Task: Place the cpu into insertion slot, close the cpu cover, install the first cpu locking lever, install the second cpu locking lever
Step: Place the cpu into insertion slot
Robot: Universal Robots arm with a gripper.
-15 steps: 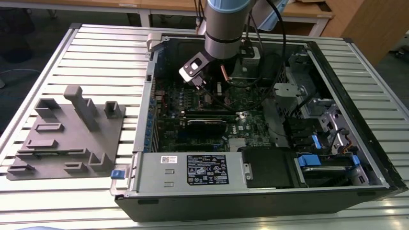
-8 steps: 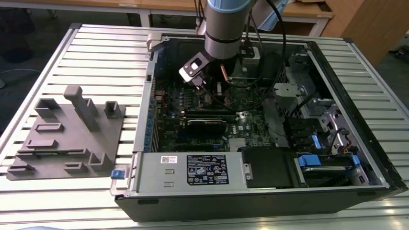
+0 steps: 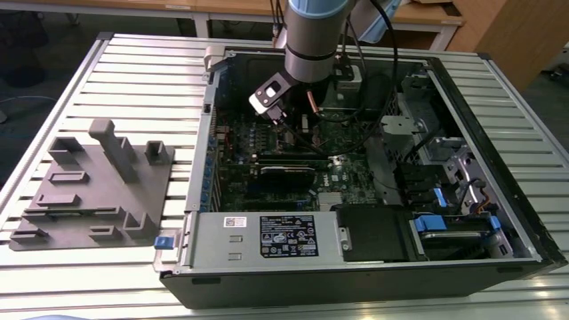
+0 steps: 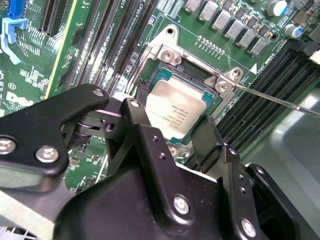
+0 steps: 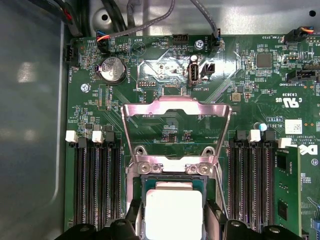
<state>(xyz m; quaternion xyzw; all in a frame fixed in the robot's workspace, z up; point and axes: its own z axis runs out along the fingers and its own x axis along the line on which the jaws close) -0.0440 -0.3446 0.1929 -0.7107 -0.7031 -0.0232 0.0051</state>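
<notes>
Inside the open computer case [image 3: 356, 283], the gripper [image 4: 172, 116] clamps the chip [image 4: 176, 111] by two opposite edges, the chip resting in the socket [image 5: 142, 186] on the green board [image 5: 165, 75], with the cover [image 5: 175, 107] swung open.

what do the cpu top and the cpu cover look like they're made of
The cpu: its top looks like matte, pale silvery metal, evenly bright, with no sharp reflections. The cpu cover: probably thin sheet metal, bare and shinier, with streaky glints along its cut-out frame.
</notes>
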